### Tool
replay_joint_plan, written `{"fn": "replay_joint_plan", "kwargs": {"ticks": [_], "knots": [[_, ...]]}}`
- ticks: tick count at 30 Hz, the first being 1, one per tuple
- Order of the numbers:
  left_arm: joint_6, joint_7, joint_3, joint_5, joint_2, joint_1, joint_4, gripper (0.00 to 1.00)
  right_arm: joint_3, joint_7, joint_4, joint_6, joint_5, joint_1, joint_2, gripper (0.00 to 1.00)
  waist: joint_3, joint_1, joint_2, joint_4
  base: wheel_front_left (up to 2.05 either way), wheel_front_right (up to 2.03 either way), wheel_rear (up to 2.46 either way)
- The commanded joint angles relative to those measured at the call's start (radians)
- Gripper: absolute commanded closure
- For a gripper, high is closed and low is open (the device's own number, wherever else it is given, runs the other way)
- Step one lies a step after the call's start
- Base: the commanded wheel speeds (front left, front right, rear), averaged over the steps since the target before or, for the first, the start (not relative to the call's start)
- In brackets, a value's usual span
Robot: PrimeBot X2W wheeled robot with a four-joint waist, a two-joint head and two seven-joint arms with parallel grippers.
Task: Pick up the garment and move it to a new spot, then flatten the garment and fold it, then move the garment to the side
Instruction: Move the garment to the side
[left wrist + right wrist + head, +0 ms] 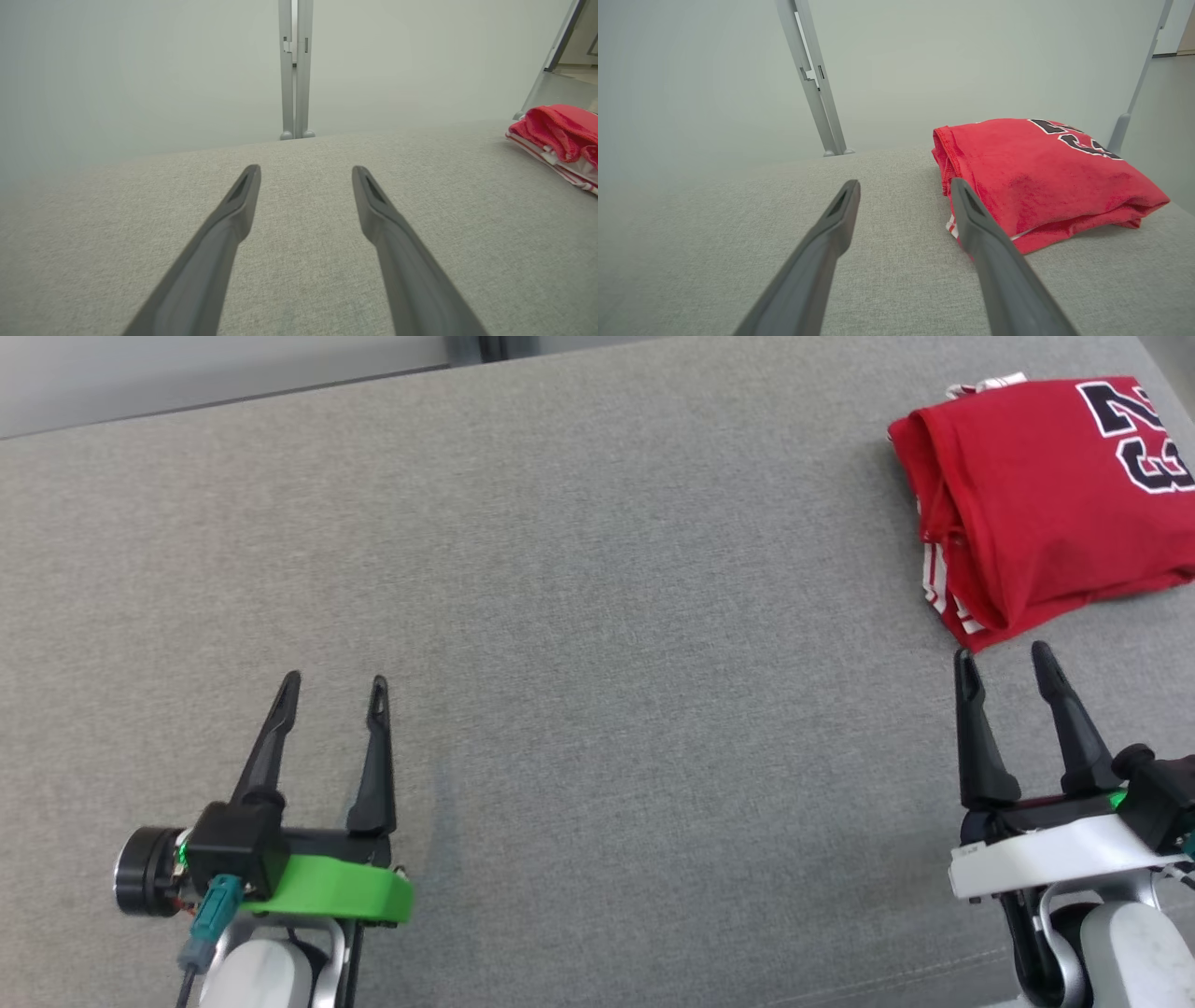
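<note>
The garment point(1046, 495) is a red shirt with black-and-white lettering, folded into a compact stack at the far right of the grey fabric surface point(579, 616). My right gripper point(1004, 658) stands open just in front of the stack's near corner, apart from it, nothing between its fingers. In the right wrist view the garment point(1041, 177) lies just ahead and right of my right gripper point(903, 186). My left gripper point(336, 683) is open over bare fabric at the lower left, far from the shirt. In the left wrist view, the garment point(558, 135) lies at the right edge and my left gripper point(306, 170) is open.
The grey surface's far edge point(233, 397) runs along the top left, with a pale wall behind. Grey metal frame posts point(294, 70) stand beyond the back edge, another post point(1134, 88) behind the shirt. Wide bare fabric lies between the two arms.
</note>
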Motion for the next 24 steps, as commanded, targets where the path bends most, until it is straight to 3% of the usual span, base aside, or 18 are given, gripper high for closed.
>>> {"fn": "replay_joint_plan", "kwargs": {"ticks": [1,6,24], "knots": [[0.012,-0.009,0.018,-0.015,0.010,0.034,0.008,0.00,0.008,0.014,-0.015,-0.001,-0.006,0.026,0.006,0.00,-0.084,0.0000,0.0000,0.083,0.00,0.00,0.00],[0.033,-0.018,0.064,-0.035,0.024,0.103,0.006,0.00,0.018,0.049,-0.045,-0.001,-0.014,0.077,0.017,0.00,-0.137,0.0000,0.0000,0.117,0.00,0.00,0.00],[0.007,-0.016,0.044,-0.070,0.037,0.228,0.042,0.00,0.008,0.116,-0.108,-0.001,-0.054,0.243,0.043,0.00,-0.255,0.0000,0.0000,0.112,0.00,0.00,0.00]]}}
